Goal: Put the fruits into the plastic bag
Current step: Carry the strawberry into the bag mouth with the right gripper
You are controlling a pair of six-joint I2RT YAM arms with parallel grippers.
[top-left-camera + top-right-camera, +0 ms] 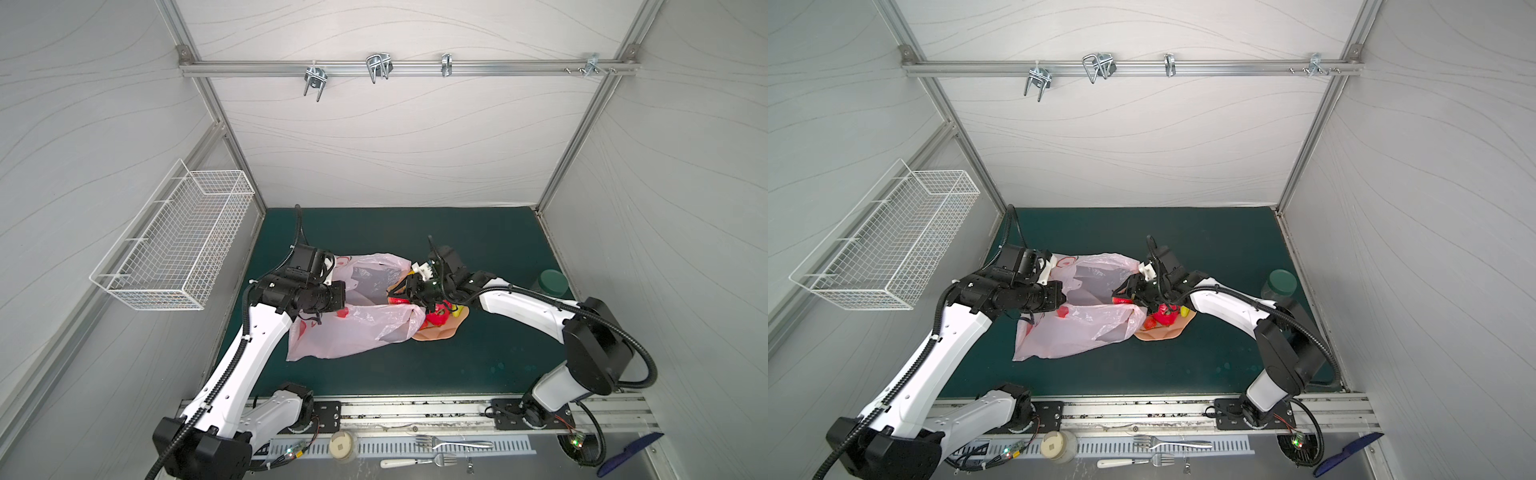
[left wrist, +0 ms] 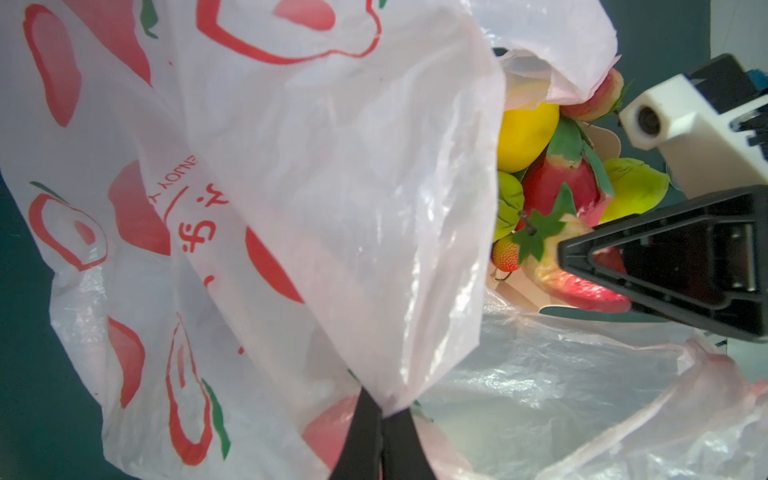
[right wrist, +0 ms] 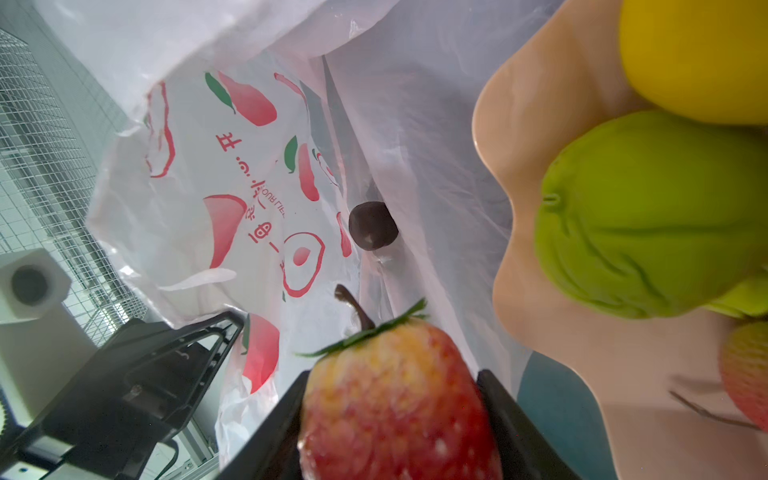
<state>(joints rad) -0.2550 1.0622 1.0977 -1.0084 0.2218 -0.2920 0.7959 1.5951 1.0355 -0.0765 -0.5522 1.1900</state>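
The pale pink plastic bag (image 1: 353, 328) (image 1: 1075, 332) lies on the green mat with its mouth facing a peach bowl (image 1: 436, 332) (image 3: 540, 166). My left gripper (image 2: 382, 409) is shut on the bag's upper edge and holds the mouth up. My right gripper (image 3: 390, 415) (image 1: 399, 293) is shut on a red strawberry (image 3: 395, 395) (image 2: 552, 266) at the mouth. A dark purple fruit (image 3: 372, 225) lies inside the bag. The bowl holds a lemon (image 2: 525, 137), a dragon fruit (image 2: 561, 187), a green fruit (image 3: 648, 216) and a small strawberry (image 2: 505, 253).
A clear jar with a green lid (image 1: 552, 282) stands at the mat's right edge. A white wire basket (image 1: 174, 241) hangs on the left wall. Metal hooks hang from the back rail. Forks (image 1: 457, 444) and a blue knife (image 1: 631, 455) lie on the front ledge.
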